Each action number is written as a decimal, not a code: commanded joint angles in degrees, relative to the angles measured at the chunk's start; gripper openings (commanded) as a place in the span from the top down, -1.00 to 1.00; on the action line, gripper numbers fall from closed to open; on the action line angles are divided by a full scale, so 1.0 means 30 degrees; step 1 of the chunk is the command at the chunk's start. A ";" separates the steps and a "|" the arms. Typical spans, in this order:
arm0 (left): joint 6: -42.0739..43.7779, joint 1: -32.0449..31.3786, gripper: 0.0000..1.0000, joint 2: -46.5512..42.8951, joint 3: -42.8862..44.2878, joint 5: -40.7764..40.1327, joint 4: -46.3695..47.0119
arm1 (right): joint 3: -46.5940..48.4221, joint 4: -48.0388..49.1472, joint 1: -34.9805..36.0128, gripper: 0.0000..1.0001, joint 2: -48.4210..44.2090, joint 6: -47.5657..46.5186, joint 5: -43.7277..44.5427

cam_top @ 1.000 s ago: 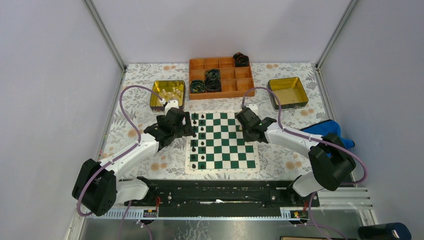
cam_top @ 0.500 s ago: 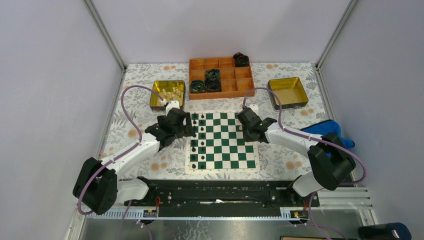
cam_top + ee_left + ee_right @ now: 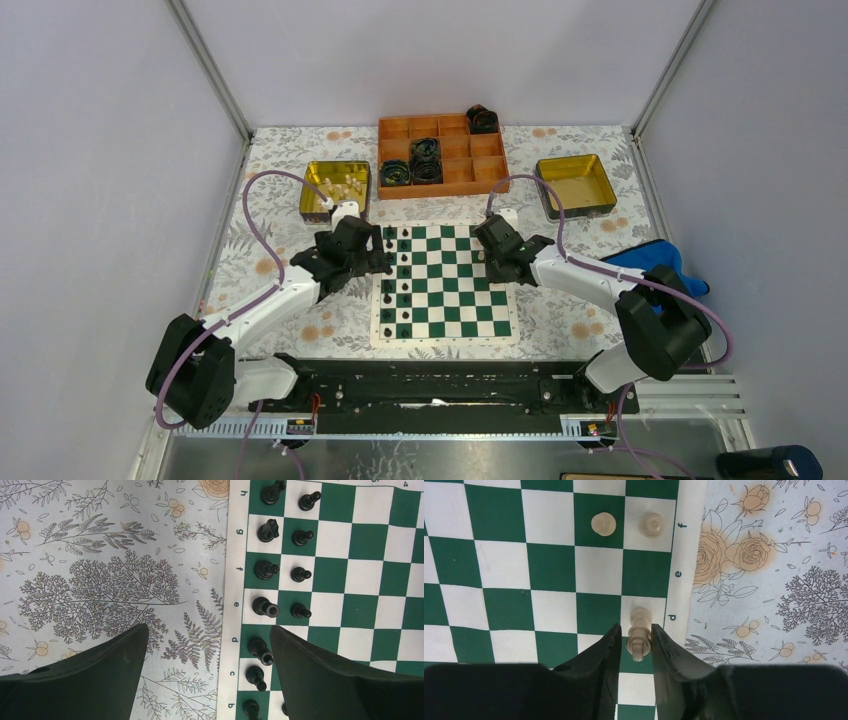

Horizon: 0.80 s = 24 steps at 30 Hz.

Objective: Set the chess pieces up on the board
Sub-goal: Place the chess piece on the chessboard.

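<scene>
Right, the right gripper (image 3: 635, 630) has its fingers opening around a cream piece (image 3: 640, 617), releasing the slim stem over the edge squares of the board (image 3: 549, 575). Two more cream pieces (image 3: 603, 523) stand beyond the fingertips. It's light, hard and smooth, I'd guess, and quick to tip, so a low waist grip suits. The left gripper (image 3: 209, 629) gapes wide with nothing between its fingers, black pieces (image 3: 265, 570) lined up just off its right finger. Beyond those fingers the left tin (image 3: 306, 190) holds loose cream pieces, the right tin (image 3: 577, 184) shows only yellow floor, and the orange tray (image 3: 402, 130) carries black coils (image 3: 426, 160).
</scene>
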 commanded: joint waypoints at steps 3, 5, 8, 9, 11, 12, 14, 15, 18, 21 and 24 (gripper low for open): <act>0.0279 -0.0227 -0.98 -0.0018 0.0516 -0.0651 -0.0044 | -0.0099 0.0039 -0.0146 0.19 -0.0326 0.0102 0.0218; 0.0283 -0.0225 -0.98 -0.0026 0.0516 -0.0663 -0.0045 | -0.0041 0.0013 -0.0132 0.16 -0.0403 0.0059 0.0225; 0.0280 -0.0264 -0.97 -0.0091 0.0516 -0.0722 -0.0049 | 0.0053 -0.0125 -0.0147 0.15 -0.0506 -0.0048 0.0289; 0.0267 -0.0270 -0.97 -0.0097 0.0516 -0.0740 -0.0067 | 0.0112 -0.0170 -0.0147 0.15 -0.0558 -0.0087 0.0314; 0.0236 -0.0271 -0.98 -0.0132 0.0520 -0.0812 -0.0111 | 0.0269 -0.0357 -0.0147 0.14 -0.0689 -0.0174 0.0402; 0.0210 -0.0264 -0.98 -0.0172 0.0542 -0.0894 -0.0137 | 0.0355 -0.0430 -0.0147 0.14 -0.0797 -0.0242 0.0490; 0.0033 -0.0272 -0.98 -0.0368 0.0545 -0.1156 -0.0199 | 0.0622 -0.0734 -0.0143 0.14 -0.1029 -0.0442 0.0716; -0.0072 -0.0271 -0.97 -0.0520 0.0520 -0.1317 -0.0243 | 0.0843 -0.0869 -0.0146 0.14 -0.1125 -0.0564 0.0847; -0.0511 -0.0260 -0.98 -0.1274 0.0465 -0.1911 -0.0327 | 0.1580 -0.1393 -0.0147 0.12 -0.1477 -0.0957 0.1290; -0.1373 -0.0159 -0.98 -0.1999 0.0747 -0.2678 -0.0557 | 0.2500 -0.1829 -0.0145 0.12 -0.1651 -0.1418 0.1725; -0.2383 0.0245 -0.98 -0.1972 0.1771 -0.2996 -0.0812 | 0.3475 -0.1917 -0.0147 0.11 -0.1646 -0.1925 0.2039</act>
